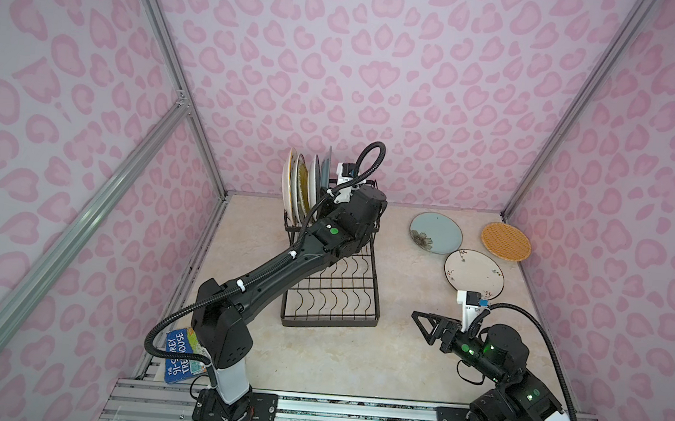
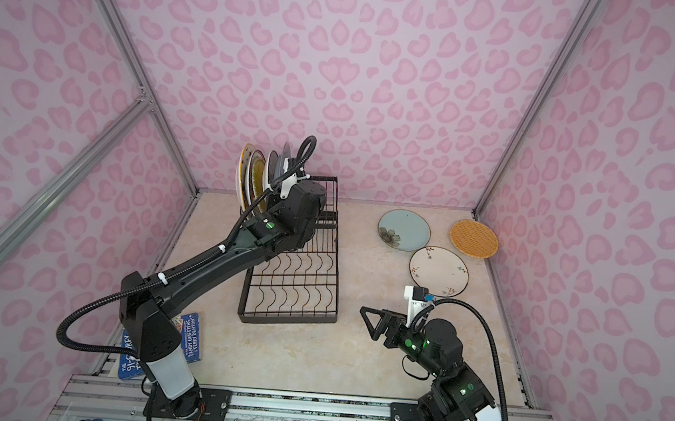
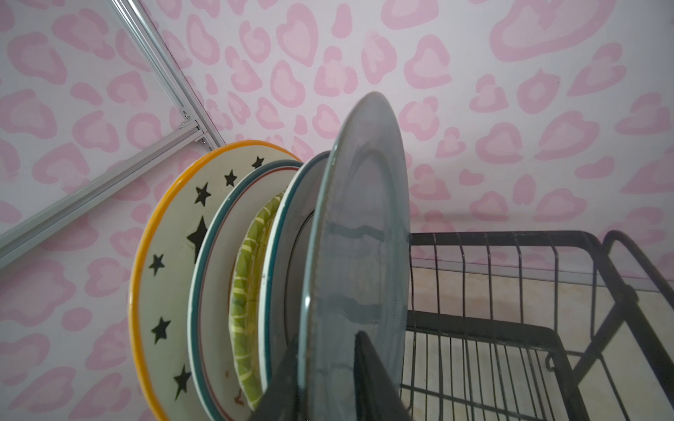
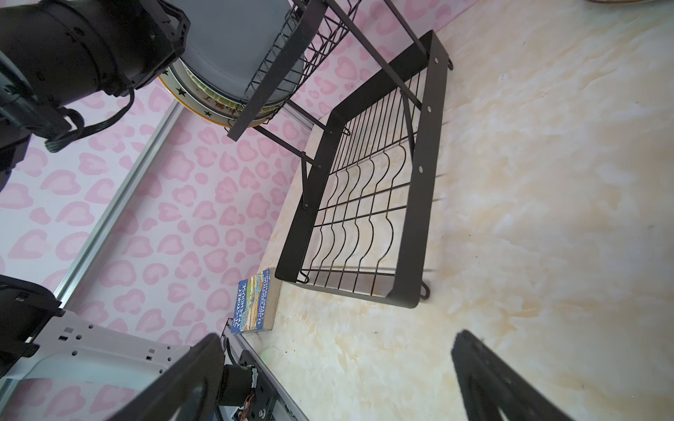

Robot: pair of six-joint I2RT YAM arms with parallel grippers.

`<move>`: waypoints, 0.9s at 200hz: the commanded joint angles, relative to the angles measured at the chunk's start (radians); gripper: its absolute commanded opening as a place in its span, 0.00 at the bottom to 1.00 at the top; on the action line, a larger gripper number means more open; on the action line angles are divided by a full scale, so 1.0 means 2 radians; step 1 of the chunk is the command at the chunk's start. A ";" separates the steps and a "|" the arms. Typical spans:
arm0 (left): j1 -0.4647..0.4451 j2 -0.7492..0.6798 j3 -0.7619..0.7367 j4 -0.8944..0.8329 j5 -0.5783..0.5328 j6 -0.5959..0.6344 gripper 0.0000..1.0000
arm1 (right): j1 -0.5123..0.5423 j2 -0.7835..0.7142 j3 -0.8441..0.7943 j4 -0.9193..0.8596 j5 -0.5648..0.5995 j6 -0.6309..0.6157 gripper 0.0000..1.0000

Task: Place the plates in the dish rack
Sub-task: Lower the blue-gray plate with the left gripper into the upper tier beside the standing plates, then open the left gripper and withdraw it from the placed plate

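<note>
Right tool [image 1: 423, 326], wide open and empty, is held nearest the white plate [image 1: 474, 275], laid flat toward the tabletop's [image 1: 356, 359] far-right corner.

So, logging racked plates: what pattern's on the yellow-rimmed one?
Black stars on cream; plate clearest in left wrist view.

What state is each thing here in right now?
Rack, five plates standing in raised end.
Grey plate, upright in rack.
Star plate, upright in rack.
Blue plate, flat on table.
Orange plate, flat on table.
White plate, flat on table.
Left tool, straddles grey plate; grip unclear.
Right tool, open, empty.
</note>
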 commanded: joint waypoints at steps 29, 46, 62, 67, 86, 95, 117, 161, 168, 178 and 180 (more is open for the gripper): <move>0.000 -0.026 0.005 -0.003 0.014 0.000 0.29 | 0.001 -0.002 -0.004 0.009 0.000 -0.002 0.97; -0.004 -0.027 0.014 -0.009 0.018 0.001 0.29 | 0.001 -0.003 -0.004 0.008 0.000 -0.002 0.97; -0.009 -0.029 0.023 -0.010 0.021 0.007 0.30 | 0.001 -0.004 -0.002 0.005 0.002 -0.001 0.97; -0.010 -0.029 0.026 -0.012 0.023 0.008 0.30 | 0.001 -0.005 -0.001 0.004 0.002 -0.002 0.97; -0.015 -0.034 0.039 -0.019 0.027 0.009 0.30 | 0.001 -0.007 0.001 -0.002 0.004 -0.004 0.97; -0.017 -0.037 0.044 -0.024 0.031 0.009 0.30 | 0.001 -0.007 0.004 -0.007 0.007 -0.006 0.97; -0.024 -0.048 0.063 -0.045 0.052 0.005 0.32 | 0.001 -0.007 0.015 -0.021 0.015 -0.016 0.97; -0.029 -0.090 0.100 -0.108 0.131 -0.025 0.35 | 0.000 0.018 0.061 -0.047 0.032 -0.039 0.97; -0.029 -0.099 0.103 -0.117 0.144 -0.031 0.35 | 0.000 0.024 0.070 -0.049 0.034 -0.042 0.97; -0.029 -0.114 0.103 -0.129 0.169 -0.039 0.35 | 0.000 0.033 0.078 -0.050 0.036 -0.045 0.97; -0.029 -0.116 0.104 -0.131 0.175 -0.040 0.35 | 0.000 0.034 0.079 -0.049 0.036 -0.045 0.97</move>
